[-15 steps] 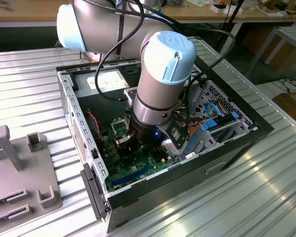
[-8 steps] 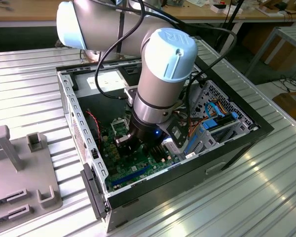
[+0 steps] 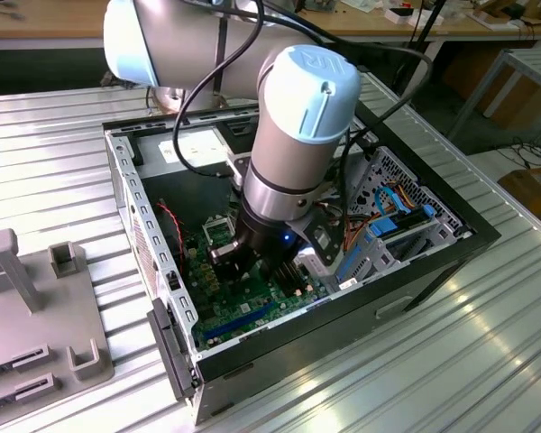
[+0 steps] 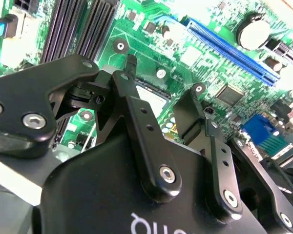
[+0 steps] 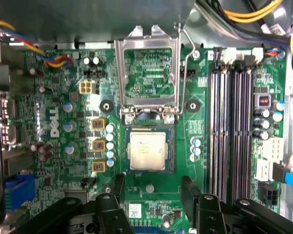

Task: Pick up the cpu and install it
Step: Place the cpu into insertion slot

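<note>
— First wrist view, for the whereabouts of the cpu (image 5: pixel 147 151)?
— Lying flat in the black-framed socket (image 5: pixel 172 152) on the green motherboard (image 5: pixel 53 146), pale metal top up. Just beyond it, the hinged retention frame (image 5: pixel 149 73), standing open, with the lever (image 5: pixel 183 78) up alongside.
— And the gripper (image 5: pixel 153 179)?
— Near the socket's edge, jaws spread wider than the chip, gripping nothing. Black fingers (image 5: pixel 118 187) apart from the cpu.
— Agreed by the second wrist view?
— Yes: gripper (image 4: pixel 164 73) wide apart over the board, nothing clamped between.
— Exterior view?
— Down inside the open computer case (image 3: pixel 131 194), at the end of the arm (image 3: pixel 298 135). Case set on a ribbed metal table (image 3: pixel 54 171), a grey fixture (image 3: pixel 36 316) toward the exterior view's left.
</note>
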Motion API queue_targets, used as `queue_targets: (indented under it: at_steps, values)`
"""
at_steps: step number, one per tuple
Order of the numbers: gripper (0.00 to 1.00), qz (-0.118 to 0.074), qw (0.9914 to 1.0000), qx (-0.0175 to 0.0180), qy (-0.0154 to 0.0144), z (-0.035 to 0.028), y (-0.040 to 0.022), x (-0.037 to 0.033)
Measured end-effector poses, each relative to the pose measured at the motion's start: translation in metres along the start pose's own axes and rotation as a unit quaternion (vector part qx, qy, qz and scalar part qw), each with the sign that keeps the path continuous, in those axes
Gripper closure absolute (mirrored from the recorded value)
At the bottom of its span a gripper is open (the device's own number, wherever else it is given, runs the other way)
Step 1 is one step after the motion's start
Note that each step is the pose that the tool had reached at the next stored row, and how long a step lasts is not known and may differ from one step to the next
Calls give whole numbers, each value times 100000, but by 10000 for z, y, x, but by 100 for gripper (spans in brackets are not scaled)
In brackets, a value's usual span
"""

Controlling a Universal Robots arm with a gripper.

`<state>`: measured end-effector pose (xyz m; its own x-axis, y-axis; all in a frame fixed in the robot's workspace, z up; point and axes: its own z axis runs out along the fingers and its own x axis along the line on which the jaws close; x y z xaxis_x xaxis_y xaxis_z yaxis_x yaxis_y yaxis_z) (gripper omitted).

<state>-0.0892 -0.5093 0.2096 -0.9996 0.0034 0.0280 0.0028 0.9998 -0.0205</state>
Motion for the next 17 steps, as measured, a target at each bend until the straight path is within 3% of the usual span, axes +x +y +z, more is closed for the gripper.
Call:
queue_targets:
  at_steps: [4,6,8,9,17]
  values:
    - [42,1,100000,18,-2,-2,81,0]
    - [50,3,100000,17,-2,-2,114,1]
    - [50,2,100000,22,-1,-3,142,1]
    - [57,-3,100000,13,-5,-2,145,0]
    - [57,160,100000,21,-1,-2,158,33]
